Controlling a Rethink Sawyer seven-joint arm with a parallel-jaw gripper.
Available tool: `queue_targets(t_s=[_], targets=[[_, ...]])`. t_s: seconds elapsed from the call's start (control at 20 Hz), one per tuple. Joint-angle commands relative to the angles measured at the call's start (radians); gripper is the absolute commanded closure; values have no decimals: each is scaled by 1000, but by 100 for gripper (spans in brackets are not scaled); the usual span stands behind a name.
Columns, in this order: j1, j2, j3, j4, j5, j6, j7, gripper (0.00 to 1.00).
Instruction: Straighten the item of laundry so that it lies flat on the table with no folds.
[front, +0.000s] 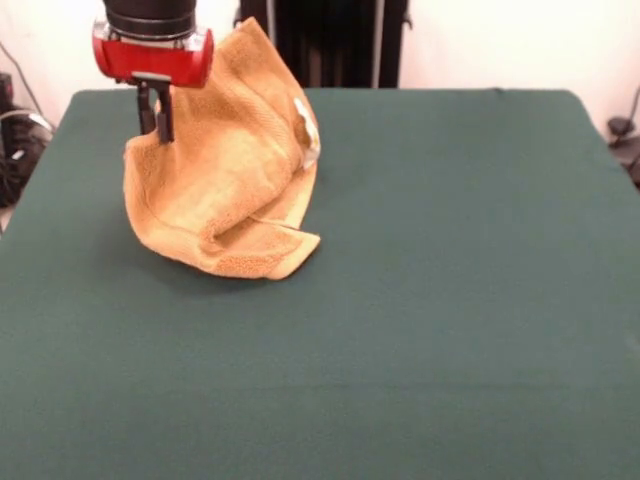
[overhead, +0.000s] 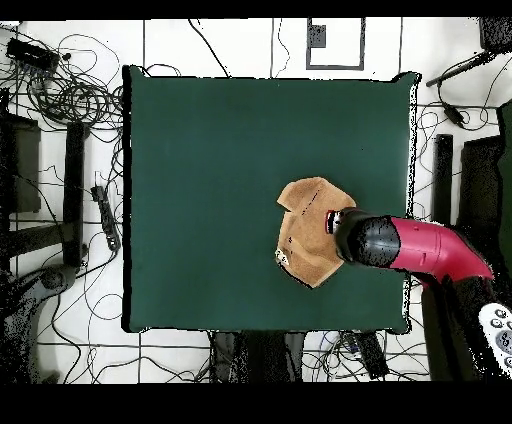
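The item of laundry (front: 225, 185), a golden-orange terry towel, hangs crumpled from one upper edge, and its lower folds rest bunched on the green table (front: 450, 300). A whitish patch shows on its right edge. My gripper (front: 157, 128) is above the towel's left side, with its dark fingers pinched together on that raised edge. From overhead the towel (overhead: 308, 238) is a folded, uneven shape on the table's right half (overhead: 220, 180). There the gripper (overhead: 335, 221) sits at the towel's right edge, mostly hidden under the arm's black and red head.
The red arm (overhead: 430, 250) reaches in over the table's right edge in the overhead view. Cables and stands (overhead: 70, 110) lie on the floor around the table. Dark equipment (front: 330, 40) stands behind the far edge.
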Motion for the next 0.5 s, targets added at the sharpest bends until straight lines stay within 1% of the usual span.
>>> queue_targets(t_s=[0.05,0.15,0.3,0.4,0.45,0.5], targets=[[-101,-25,117,93,-12,-42,-116,100],[-107,-28,120,90,-4,-31,-98,100],[-122,-38,134,123,4,-59,-57,100],[-161,-54,159,129,6,-48,-89,100],[-164,-58,163,135,1,-53,-87,100],[-173,-55,168,117,5,-40,-91,100]])
